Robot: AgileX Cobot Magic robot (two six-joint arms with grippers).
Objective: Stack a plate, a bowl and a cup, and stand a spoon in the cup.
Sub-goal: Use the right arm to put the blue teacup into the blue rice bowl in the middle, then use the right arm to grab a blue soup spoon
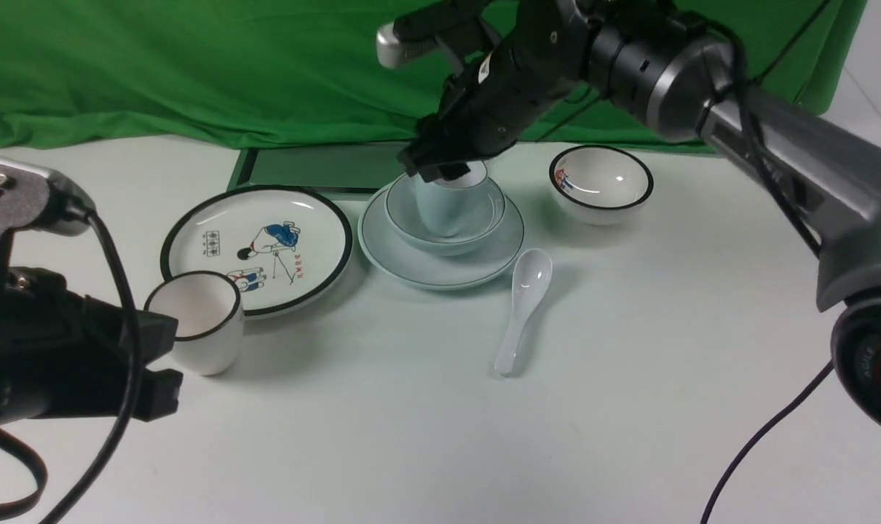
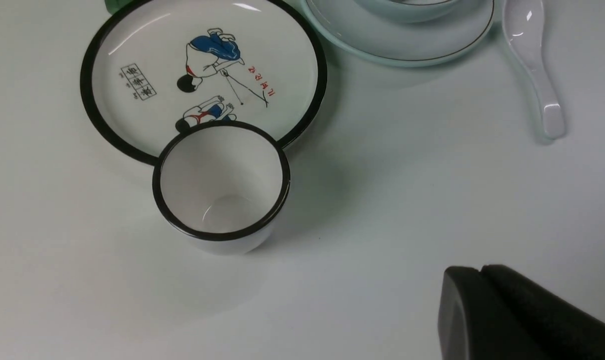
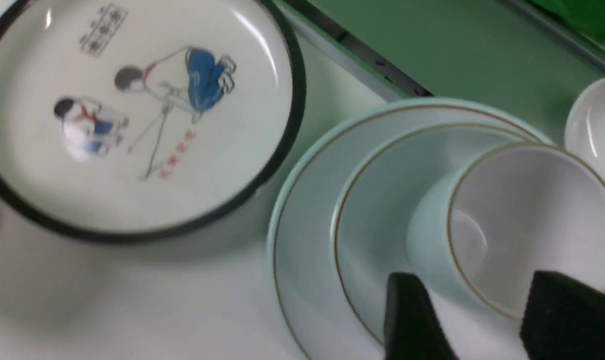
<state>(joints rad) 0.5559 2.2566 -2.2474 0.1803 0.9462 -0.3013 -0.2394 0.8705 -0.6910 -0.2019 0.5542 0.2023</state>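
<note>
The right tool (image 1: 440, 172) hangs over the cup (image 1: 437, 211) with its fingers (image 3: 412, 320) spread apart. You see the cup's rim between them, but contact cannot be confirmed. The cup, pale blue with a whitish inside, stands upright in the bowl (image 1: 488, 211), which sits on the plate (image 1: 411, 266). The spoon (image 1: 524, 298) lies on the table (image 1: 411, 437) just beside the plate. The left tool (image 2: 480, 274) is closed on nothing.

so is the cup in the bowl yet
In: the cup stands inside the bowl, which sits on the plate.
</note>
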